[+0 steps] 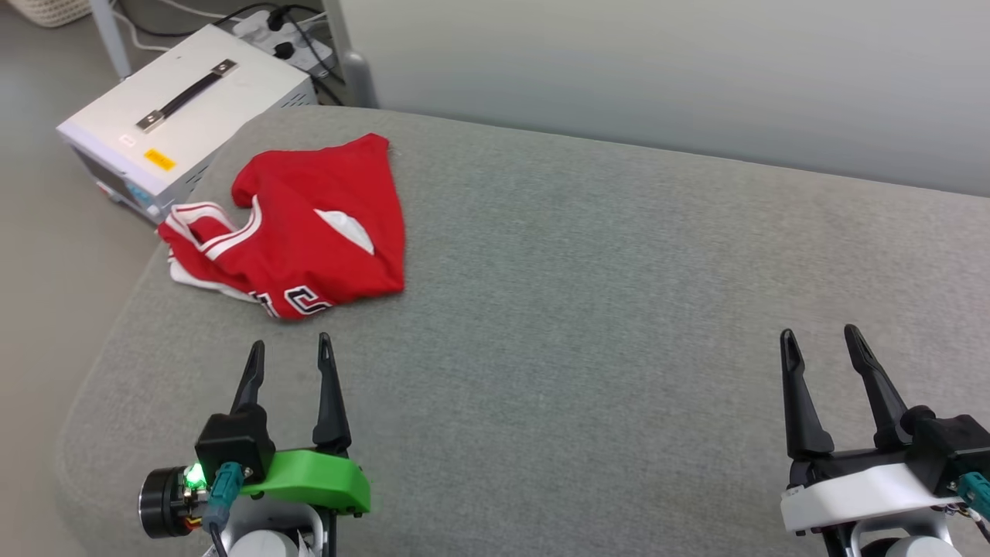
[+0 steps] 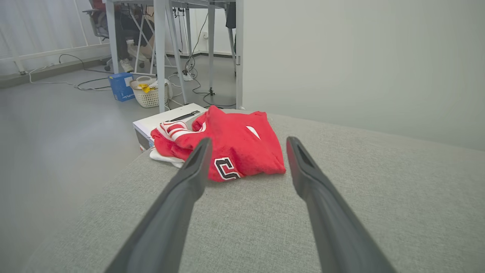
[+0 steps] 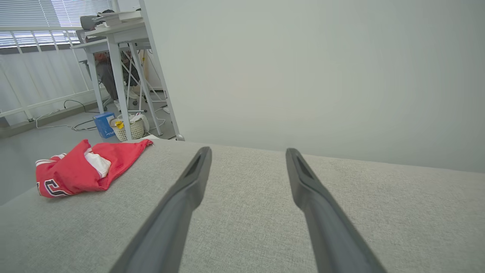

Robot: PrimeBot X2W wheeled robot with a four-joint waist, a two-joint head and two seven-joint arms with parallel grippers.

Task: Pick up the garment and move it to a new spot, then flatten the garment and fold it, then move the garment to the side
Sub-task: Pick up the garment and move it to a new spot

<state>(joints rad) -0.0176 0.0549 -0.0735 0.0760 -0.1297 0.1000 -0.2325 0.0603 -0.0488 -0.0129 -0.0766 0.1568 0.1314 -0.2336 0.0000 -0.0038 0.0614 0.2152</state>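
Garment (image 1: 321, 259) lies crumpled (untouched) beyond the parted left tool (image 1: 290, 341).

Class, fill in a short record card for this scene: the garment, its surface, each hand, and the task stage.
garment: red jersey, crumpled, lettering partly showing
surface: grey cushion, garment near its far left edge
left hand: open, empty, just short of the garment
right hand: open, empty, well apart from it
stage: garment not yet picked up

Pale wall (image 1: 657, 70) behind grey cushioned surface (image 1: 619, 325); beyond its left end: white box (image 1: 186, 108), grey floor (image 1: 39, 232), desk (image 3: 113, 38), basket (image 2: 149, 94), blinded window (image 3: 38, 22).
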